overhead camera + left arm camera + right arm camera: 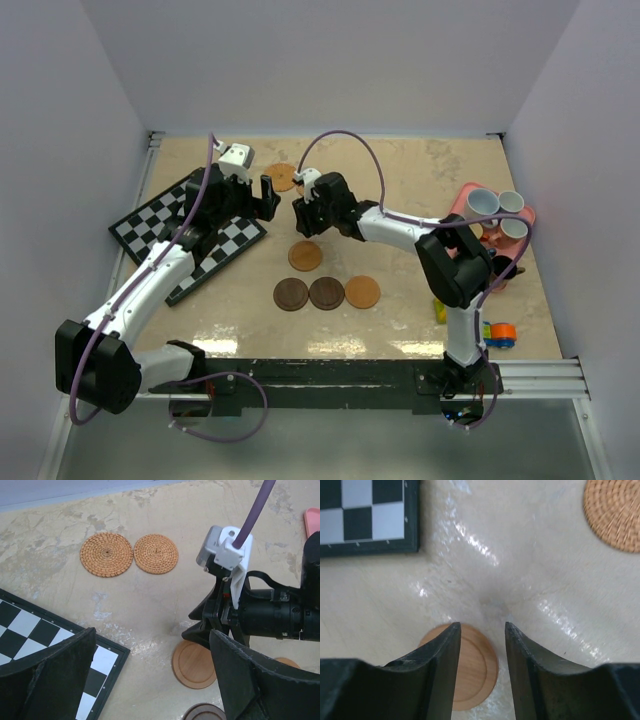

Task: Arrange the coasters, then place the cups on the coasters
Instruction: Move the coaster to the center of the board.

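Where the beige marbled tabletop meets white walls on three sides, bare surface runs along the far edge and centre-right.

- Black-and-white folding chessboard: left side.
- Pink plastic tray: right edge, holding pale ceramic teacups.
- Woven orange-tan discs: two, side by side, far-centre.
- Smooth tan wooden disc: mid-table.
- Dark brown discs: two, in a near row with a plain tan disc.
- Left gripper: past the chessboard corner, fingers wide, empty.
- Right gripper: arm stretched leftward, pointing down over the smooth tan wooden disc, fingers narrowly parted, nothing between; contact unclear.
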Robot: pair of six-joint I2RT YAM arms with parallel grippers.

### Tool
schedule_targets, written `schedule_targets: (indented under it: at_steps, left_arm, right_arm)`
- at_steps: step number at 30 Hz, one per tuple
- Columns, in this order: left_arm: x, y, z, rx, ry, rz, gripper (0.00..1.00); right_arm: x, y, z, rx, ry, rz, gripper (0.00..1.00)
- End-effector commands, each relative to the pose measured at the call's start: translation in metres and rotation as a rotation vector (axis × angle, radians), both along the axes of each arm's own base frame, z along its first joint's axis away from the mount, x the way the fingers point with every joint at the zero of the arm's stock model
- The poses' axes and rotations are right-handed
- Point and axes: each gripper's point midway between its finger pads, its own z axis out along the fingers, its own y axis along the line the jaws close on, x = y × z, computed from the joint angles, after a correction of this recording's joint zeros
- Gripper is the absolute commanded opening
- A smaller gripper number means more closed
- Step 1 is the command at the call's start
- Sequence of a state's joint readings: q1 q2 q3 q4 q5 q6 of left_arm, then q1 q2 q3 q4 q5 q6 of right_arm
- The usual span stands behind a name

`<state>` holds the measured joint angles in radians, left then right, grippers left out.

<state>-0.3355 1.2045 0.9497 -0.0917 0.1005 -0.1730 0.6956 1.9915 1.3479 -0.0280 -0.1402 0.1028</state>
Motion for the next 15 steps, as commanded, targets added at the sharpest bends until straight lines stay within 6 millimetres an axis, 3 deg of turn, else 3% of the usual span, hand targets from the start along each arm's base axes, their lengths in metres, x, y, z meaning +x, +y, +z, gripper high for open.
schedule_targets:
  at_steps: [1,6,15]
  left_arm:
    - [0.004,-0.003,0.012,-0.017,-0.039,0.000,1.00]
    - [0.003,-0.004,0.012,-0.020,-0.039,-0.004,1.00]
    - [0.003,-0.004,0.011,-0.020,-0.038,-0.005,1.00]
  right_arm:
    - [0.017,0.019,0.031,0.080,-0.068,-0.034,0.46]
    - [0.023,0.018,0.021,0.060,-0.079,-0.107,0.44]
    - [0.012,0.025,0.000,-0.013,-0.104,-0.156,0.42]
